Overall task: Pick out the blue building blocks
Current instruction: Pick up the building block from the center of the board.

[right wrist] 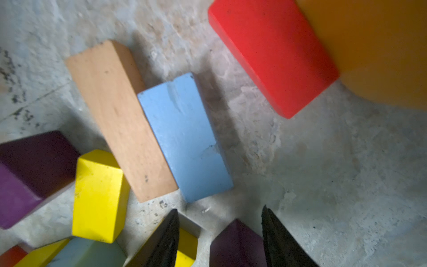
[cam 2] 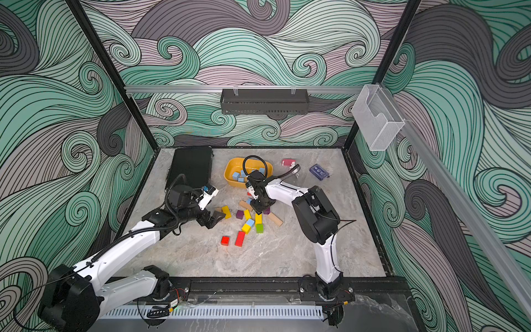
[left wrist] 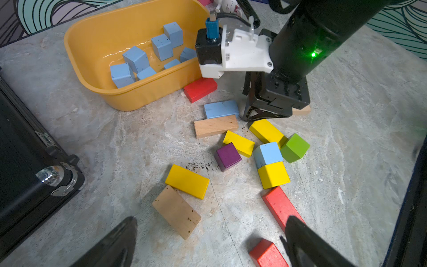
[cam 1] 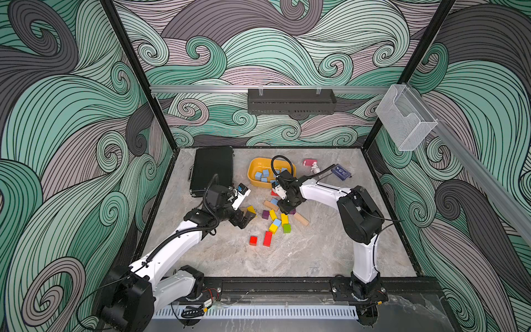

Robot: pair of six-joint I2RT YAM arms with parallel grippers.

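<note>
Your left gripper (left wrist: 210, 222): wide open, empty. Your right gripper (right wrist: 219, 212): partly open, nothing gripped, near blue brick (right wrist: 184, 138) touching wooden plank (right wrist: 115, 115). More blue blocks (left wrist: 136, 59) in yellow tub (left wrist: 92, 46); blue cube (left wrist: 268, 153) on table (left wrist: 138, 138).

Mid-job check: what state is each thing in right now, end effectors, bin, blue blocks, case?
Left end effector: open, empty, above the table.
Right end effector: open, empty, low over a purple cube.
Yellow bin: upright, holding several blue blocks.
Blue brick: flat on the table, against a wooden plank.
Blue cube: on the table, touching a yellow cube.
Black case: closed, lying flat.
</note>
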